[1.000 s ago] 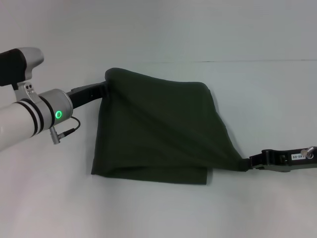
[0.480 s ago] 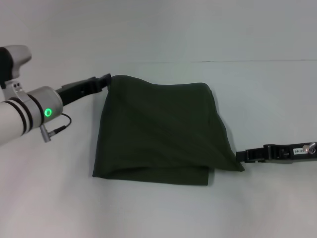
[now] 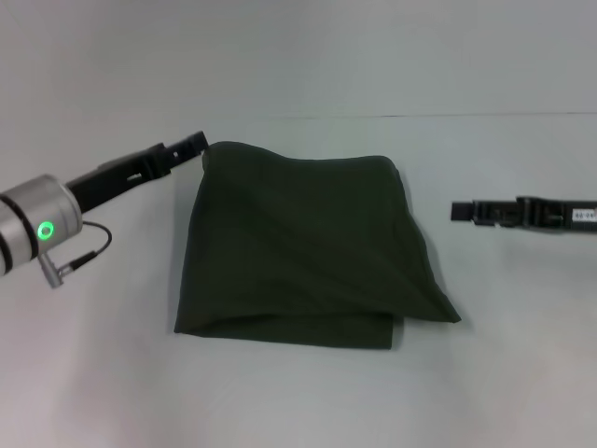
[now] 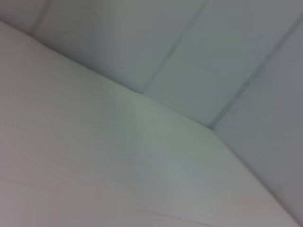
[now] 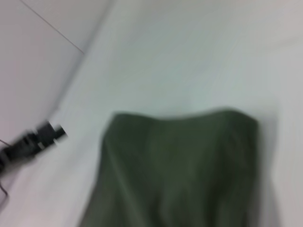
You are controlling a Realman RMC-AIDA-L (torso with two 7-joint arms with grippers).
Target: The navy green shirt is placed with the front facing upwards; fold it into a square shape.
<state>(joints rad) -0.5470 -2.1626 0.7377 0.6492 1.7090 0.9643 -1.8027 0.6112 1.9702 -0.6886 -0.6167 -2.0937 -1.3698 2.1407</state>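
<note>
Left gripper (image 3: 198, 143): at about 10 o'clock from the shirt's middle, its tip just beside the far left corner; whether it touches the cloth, or whether its fingers are parted or closed, I cannot tell.
Navy green shirt (image 3: 303, 247): folded into a rough square on the white table (image 3: 298, 401), plain green side up, near right corner lying out in a point.
Right gripper (image 3: 457, 211): at 3 o'clock, apart from the shirt, holding nothing; finger state not discernible.

Soft, even light, no glare. The navy green shirt (image 3: 308, 247) casts faint shadow. Both wrist views are blurred (smeared by motion).
</note>
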